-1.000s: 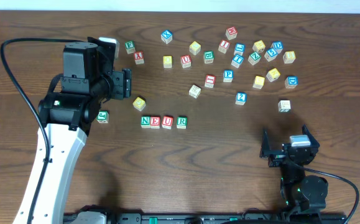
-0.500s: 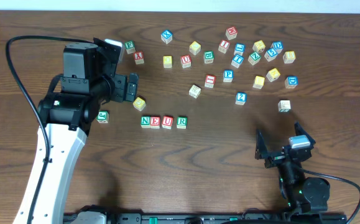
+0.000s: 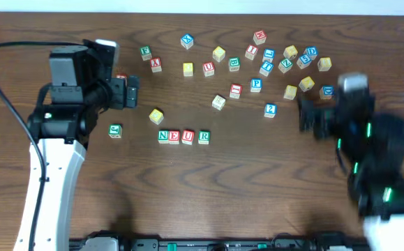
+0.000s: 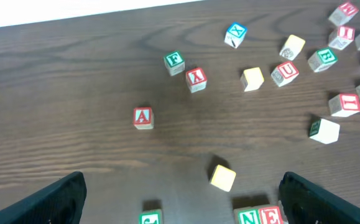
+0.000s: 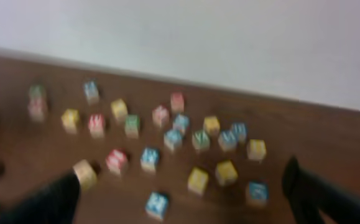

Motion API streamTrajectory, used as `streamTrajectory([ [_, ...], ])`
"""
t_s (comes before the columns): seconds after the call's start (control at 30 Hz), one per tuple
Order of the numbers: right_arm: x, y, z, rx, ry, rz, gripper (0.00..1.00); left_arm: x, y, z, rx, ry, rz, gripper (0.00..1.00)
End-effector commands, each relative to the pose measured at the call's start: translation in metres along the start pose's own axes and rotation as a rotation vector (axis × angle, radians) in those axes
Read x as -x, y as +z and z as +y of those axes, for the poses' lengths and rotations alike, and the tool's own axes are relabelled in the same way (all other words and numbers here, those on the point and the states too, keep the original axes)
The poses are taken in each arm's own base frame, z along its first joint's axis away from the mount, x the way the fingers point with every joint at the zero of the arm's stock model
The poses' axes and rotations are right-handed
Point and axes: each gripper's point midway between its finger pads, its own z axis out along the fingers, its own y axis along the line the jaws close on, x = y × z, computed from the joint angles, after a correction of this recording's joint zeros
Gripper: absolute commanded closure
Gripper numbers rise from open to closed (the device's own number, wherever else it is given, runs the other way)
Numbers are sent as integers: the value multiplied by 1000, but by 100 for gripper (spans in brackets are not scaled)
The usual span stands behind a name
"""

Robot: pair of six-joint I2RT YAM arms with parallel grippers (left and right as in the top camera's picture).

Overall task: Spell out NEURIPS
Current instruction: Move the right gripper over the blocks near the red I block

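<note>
**A:** Where does the word stand?

**B:** On the bench (image 3: 208, 181) there is a row (image 3: 183, 137) of four cubes side by side: green N (image 3: 163, 136), red E (image 3: 175, 137), red U (image 3: 188, 137), green R (image 3: 204, 137).

**A:** What is left of that row?

**B:** The left gripper (image 3: 133, 91) hangs up-left of the row in the overhead view, with its jaws wide apart and nothing in them. A green cube (image 3: 115, 130) lies on the bench left of the N, apart from it. A yellow cube (image 3: 156, 116) sits just above the N, and I cannot read its letter.

**A:** And to the right?

**B:** Up-right of the R lies a red cube that reads as I (image 3: 236, 90), then the blue P (image 3: 256, 85). Both are loose among the scattered cubes (image 3: 290, 52). Farther right, well apart from the row, the right gripper (image 3: 309, 116) is blurred. Its wrist view shows the fingers (image 5: 55, 196) spread wide and empty.
</note>
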Motion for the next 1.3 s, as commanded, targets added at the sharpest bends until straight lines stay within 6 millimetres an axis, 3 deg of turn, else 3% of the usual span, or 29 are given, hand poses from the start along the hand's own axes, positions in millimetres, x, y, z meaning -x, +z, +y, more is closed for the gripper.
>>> streamTrajectory([
  [0.0,38,31,-10,2,-1,85,1,7,0,0,-70,-27,-18,3],
  [0.13,49,59,-3,58,-30,212,1,-2,16,13,-62,-60,28,2],
  [0.3,39,86,12,125,-19,350,1,-11,31,16,-67,-79,73,3],
  [0.43,29,91,36,256,8,378,1,-12,33,17,-67,-80,77,2],
  [0.53,33,91,48,329,2,357,1,-12,33,17,-67,-80,77,3],
  [0.67,37,99,34,208,78,350,5,-13,33,17,-67,-80,78,2],
  [0.73,28,103,22,119,104,385,3,-13,33,17,-67,-81,80,3],
  [0.77,15,107,21,105,97,438,2,-13,33,17,-67,-80,79,2],
  [0.97,-28,135,34,175,3,598,2,-13,33,17,-67,-80,79,3],
  [1.07,-36,148,41,206,-44,656,4,-13,33,17,-67,-80,79,2],
  [1.27,-30,160,62,358,-233,690,1,-13,33,17,-67,-80,79,2],
])
